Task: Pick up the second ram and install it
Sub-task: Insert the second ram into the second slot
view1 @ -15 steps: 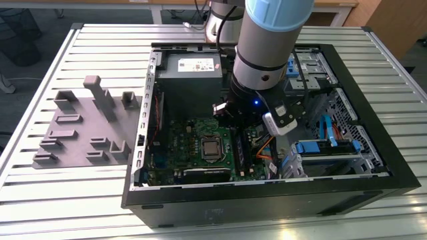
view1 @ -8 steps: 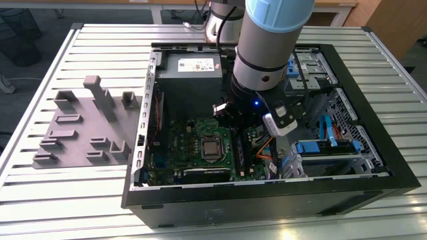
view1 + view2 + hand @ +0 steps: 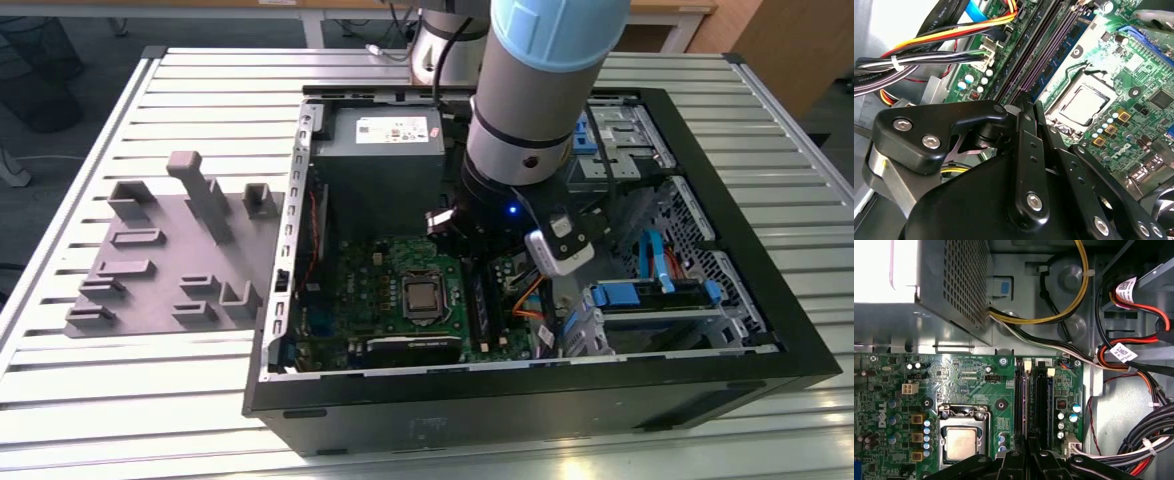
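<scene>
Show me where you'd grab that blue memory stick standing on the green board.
Pinch the blue memory stick across its long top edge, coming from straight above. It stands on edge on the green motherboard, slots close alongside, so only that edge is free.

Looked like a robotics lab or assembly workshop: an open computer case sat on a slatted metal desk beside a grey holder tray. An industrial robot arm reached into the case, over the green motherboard.
</scene>
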You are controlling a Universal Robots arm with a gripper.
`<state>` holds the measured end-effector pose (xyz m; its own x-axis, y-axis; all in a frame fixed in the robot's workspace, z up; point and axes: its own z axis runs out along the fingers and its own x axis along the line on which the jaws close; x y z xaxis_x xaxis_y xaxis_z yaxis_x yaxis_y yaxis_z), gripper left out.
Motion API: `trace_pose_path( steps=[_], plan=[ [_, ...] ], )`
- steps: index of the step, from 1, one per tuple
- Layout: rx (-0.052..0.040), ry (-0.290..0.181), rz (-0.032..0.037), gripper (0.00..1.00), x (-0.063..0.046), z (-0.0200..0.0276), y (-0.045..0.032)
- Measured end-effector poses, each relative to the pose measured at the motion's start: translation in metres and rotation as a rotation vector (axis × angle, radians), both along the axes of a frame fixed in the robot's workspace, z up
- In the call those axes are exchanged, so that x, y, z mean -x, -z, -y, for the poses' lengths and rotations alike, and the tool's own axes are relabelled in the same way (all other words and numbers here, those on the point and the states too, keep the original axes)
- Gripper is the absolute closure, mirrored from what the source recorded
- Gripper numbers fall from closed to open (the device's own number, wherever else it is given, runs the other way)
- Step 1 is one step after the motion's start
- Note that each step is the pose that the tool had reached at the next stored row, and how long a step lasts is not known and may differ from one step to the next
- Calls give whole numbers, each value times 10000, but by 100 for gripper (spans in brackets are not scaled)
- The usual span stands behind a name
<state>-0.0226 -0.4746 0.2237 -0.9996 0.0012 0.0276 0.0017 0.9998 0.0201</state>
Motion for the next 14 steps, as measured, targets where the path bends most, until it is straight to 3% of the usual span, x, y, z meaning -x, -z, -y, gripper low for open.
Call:
trace_pose_path(
  steps=[14],
  plan=[
    [-1,3,-2,86,0,24,14]
  ],
)
